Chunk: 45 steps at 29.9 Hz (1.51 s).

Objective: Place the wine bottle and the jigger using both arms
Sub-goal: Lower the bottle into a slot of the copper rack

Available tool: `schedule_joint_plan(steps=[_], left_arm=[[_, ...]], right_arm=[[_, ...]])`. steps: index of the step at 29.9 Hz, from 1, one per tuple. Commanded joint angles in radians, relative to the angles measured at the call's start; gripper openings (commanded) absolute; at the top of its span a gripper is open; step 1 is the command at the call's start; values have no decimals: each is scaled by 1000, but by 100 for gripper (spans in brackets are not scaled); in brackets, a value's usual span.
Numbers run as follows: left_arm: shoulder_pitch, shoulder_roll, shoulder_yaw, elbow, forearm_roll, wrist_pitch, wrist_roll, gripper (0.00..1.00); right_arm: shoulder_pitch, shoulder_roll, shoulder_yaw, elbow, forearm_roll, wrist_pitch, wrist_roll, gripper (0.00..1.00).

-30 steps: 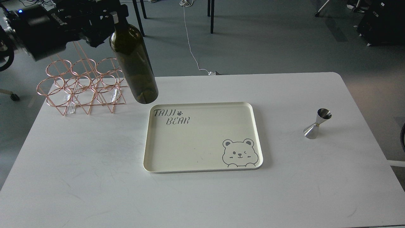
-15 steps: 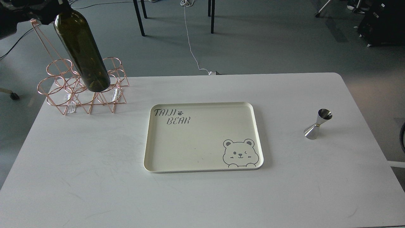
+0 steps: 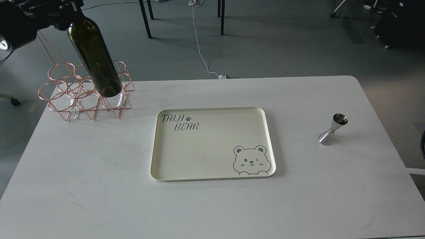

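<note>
Wine bottle [image 3: 96,61] hangs tilted in the air over the copper wire rack [image 3: 84,91] at the far-left corner of the table [image 3: 99,186], neck up toward the top-left, base low in front of the rack's rings. Whether the base touches the wire cannot be told.

Change over the last second: 1 s ago the bottle hung further right, its base just above the far-left corner of the tray [image 3: 212,144]. Half a second ago it had swung well left over the rack. Now it sits slightly back to the right and a little lower, still over the rack. So the carry is aimed at the rack, not the tray.

Left hand [image 3: 71,10] is at the bottle's neck at the top edge of the view, dark and partly cut off. It is evidently gripping the neck, since the bottle hangs from nothing else.

Right hand not in view. Jigger [image 3: 333,129] stands upright on the right side of the table, well apart from the tray, untouched and unmoved.

Judgement: bottle placement is in its final approach. The small rightward correction reads as lining up with a ring. Jigger step not begun.
</note>
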Motion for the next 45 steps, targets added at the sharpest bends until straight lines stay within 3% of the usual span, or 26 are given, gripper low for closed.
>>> schedule_joint_plan(steps=[1,16,25,45], left_arm=[[-8,-22,-2,51,0,1,-2,11],[-25,-53,21,80,-5,4,-22,11],[-26,-57,103,81,-7,80,-30,11],[-69,-46,109,129,-7,84,-61,12]], right_arm=[[0,0,0,0,0,0,0,99],[0,0,0,0,0,0,0,99],[-2,0,0,0,0,0,0,99],[-2,0,2,0,0,0,0,99]])
